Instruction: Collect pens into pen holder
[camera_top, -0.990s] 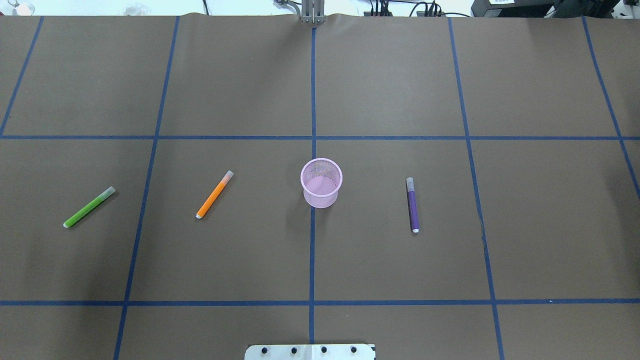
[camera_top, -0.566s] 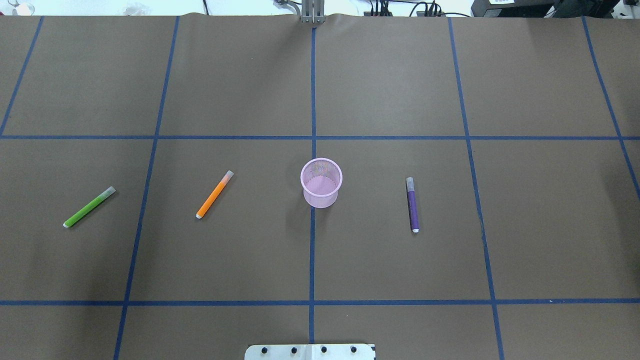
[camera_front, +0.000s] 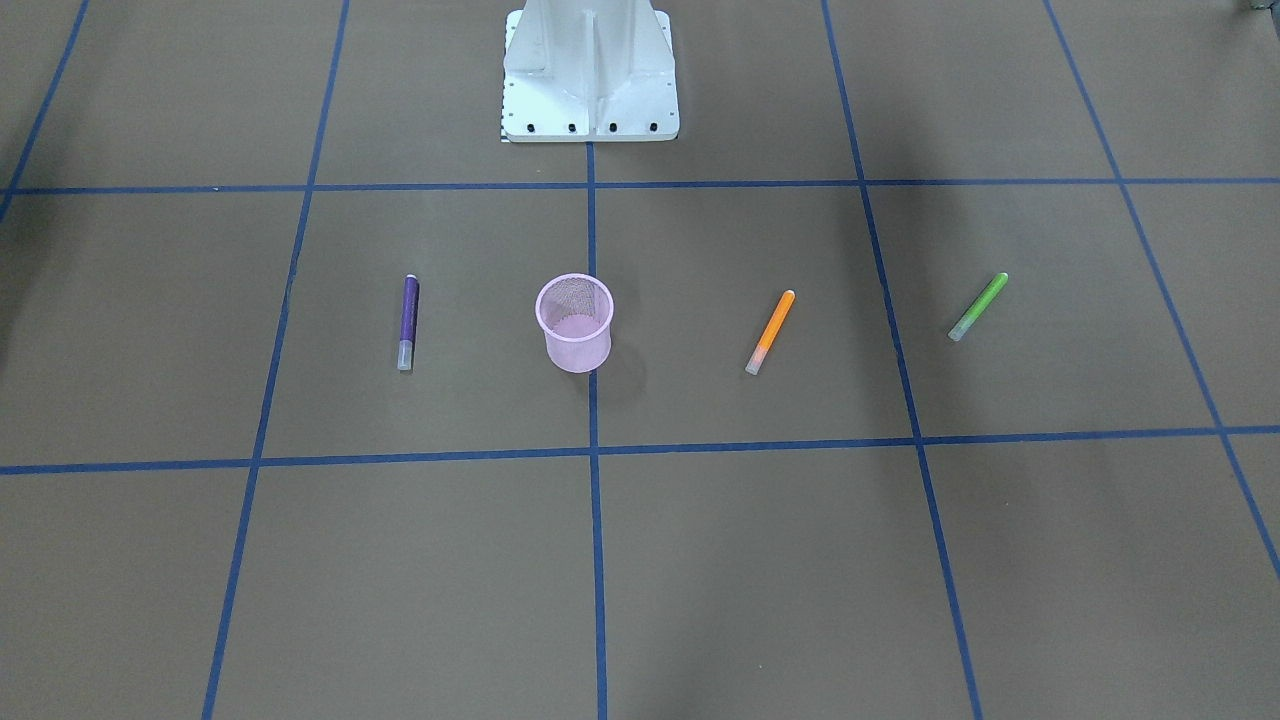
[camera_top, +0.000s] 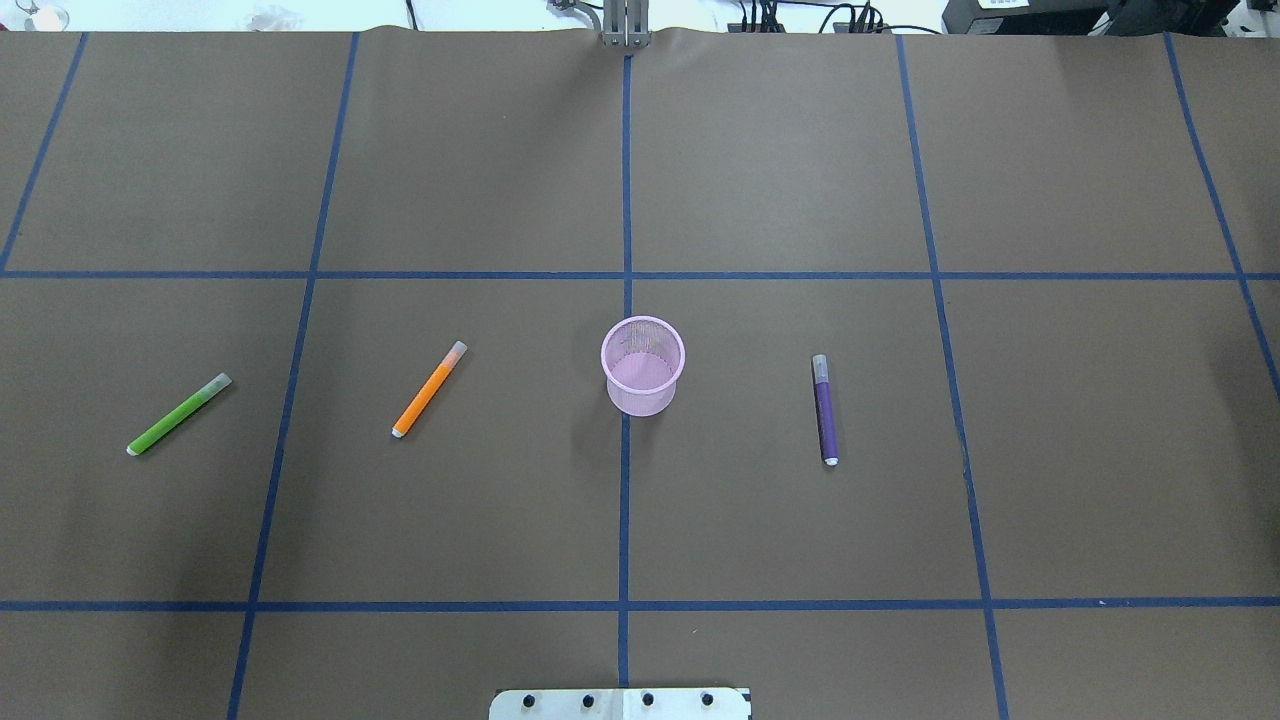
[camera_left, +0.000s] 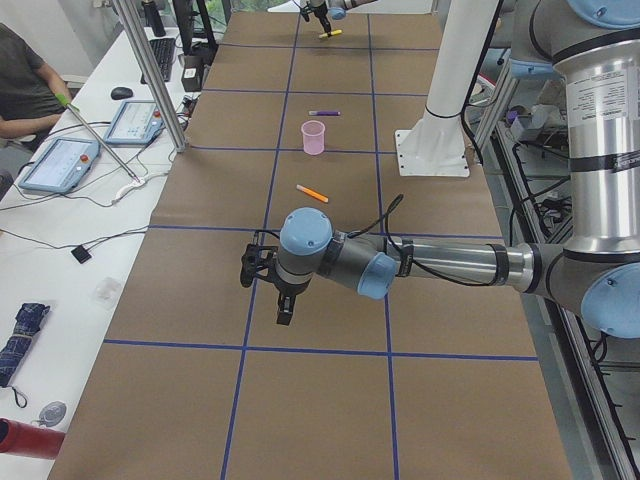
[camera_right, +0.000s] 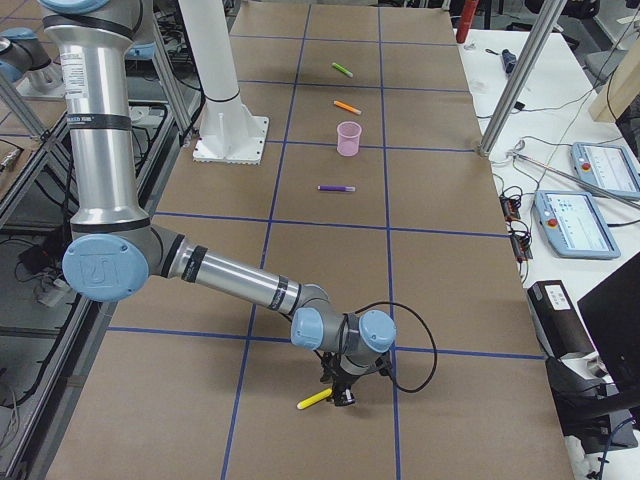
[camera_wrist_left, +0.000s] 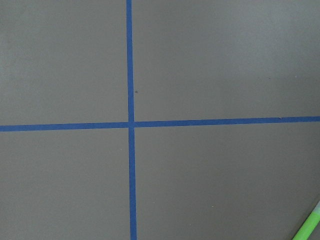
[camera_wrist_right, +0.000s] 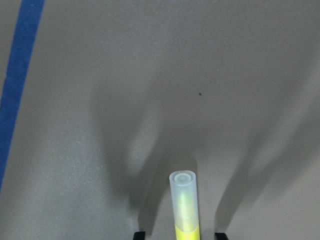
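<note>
The pink mesh pen holder (camera_top: 642, 365) stands upright at the table's middle. The orange pen (camera_top: 429, 389) and green pen (camera_top: 178, 414) lie to its left, and the purple pen (camera_top: 825, 409) lies to its right. Far out on the robot's right, my right gripper (camera_wrist_right: 180, 234) is low over the table. Its jaws straddle the yellow pen (camera_wrist_right: 185, 207) with a gap on each side, so it is open. My left gripper (camera_left: 284, 312) hangs above the table at the far left, and it is open. The green pen's tip (camera_wrist_left: 309, 229) shows in the left wrist view.
The white robot base (camera_front: 590, 70) stands on the near side of the cup. Blue tape lines (camera_top: 625, 500) grid the brown table cover. An operator (camera_left: 25, 90) and control tablets (camera_left: 60, 160) are at a side desk beyond the table's far edge.
</note>
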